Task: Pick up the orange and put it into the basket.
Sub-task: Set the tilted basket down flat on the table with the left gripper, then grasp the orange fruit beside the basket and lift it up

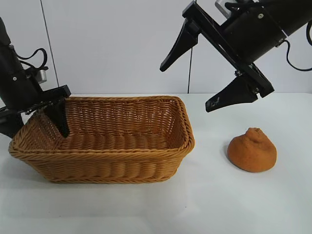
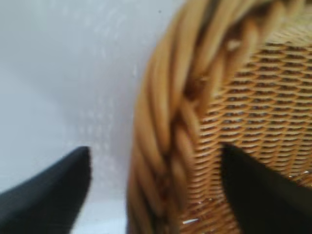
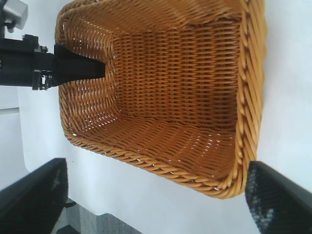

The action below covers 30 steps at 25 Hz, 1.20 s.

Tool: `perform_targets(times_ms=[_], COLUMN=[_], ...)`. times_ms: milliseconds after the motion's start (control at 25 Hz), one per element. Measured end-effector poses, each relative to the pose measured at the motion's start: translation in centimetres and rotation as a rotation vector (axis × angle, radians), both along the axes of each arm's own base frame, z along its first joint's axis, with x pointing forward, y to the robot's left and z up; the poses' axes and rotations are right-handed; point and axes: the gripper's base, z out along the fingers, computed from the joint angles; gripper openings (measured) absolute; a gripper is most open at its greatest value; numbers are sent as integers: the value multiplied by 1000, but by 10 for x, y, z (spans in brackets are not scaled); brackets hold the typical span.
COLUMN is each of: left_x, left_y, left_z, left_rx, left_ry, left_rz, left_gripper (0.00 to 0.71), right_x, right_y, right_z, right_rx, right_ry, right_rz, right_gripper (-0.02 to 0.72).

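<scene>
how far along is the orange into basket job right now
Nothing looks done yet: the orange sits on the table to the right of the basket, which holds nothing. In hand: the right gripper hangs open above the gap between them, holding nothing; the left gripper straddles the basket's left rim, fingers apart. Left: grasp the orange, carry it over, release it inside.

My bench is showing a plain white table top [image 1: 146, 209], matte, taking soft even light with faint shadows. Behind it, across the upper frame, a pale wall [image 1: 112, 44] is running in panels, dark vertical seams [image 1: 49, 48] dividing them.
</scene>
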Motion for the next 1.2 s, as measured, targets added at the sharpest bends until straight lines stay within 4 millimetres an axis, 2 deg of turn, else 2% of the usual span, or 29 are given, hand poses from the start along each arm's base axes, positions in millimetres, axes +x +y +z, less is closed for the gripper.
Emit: perform_targets(times_ms=[200, 360, 520, 680, 1000, 1200], left_x=[-3, -4, -6, -9, -17, -51], left_y=[7, 26, 52, 68, 65, 64], left_z=[45, 65, 65, 65, 66, 80], left_rx=[87, 251, 365, 390, 347, 345], left_ry=[-84, -105, -67, -26, 7, 15], left_rz=[-54, -55, -37, -12, -3, -4], left_gripper=[662, 663, 663, 663, 644, 642], right_x=[0, 0, 0, -1, -2, -2], right_y=[0, 0, 0, 0, -1, -1], right_z=[0, 0, 0, 0, -1, -1], right_rx=[0, 0, -2, -8, -22, -23], right_ry=[0, 0, 0, 1, 8, 8], right_rz=[0, 0, 2, 8, 28, 28], right_gripper=[676, 676, 676, 676, 676, 676])
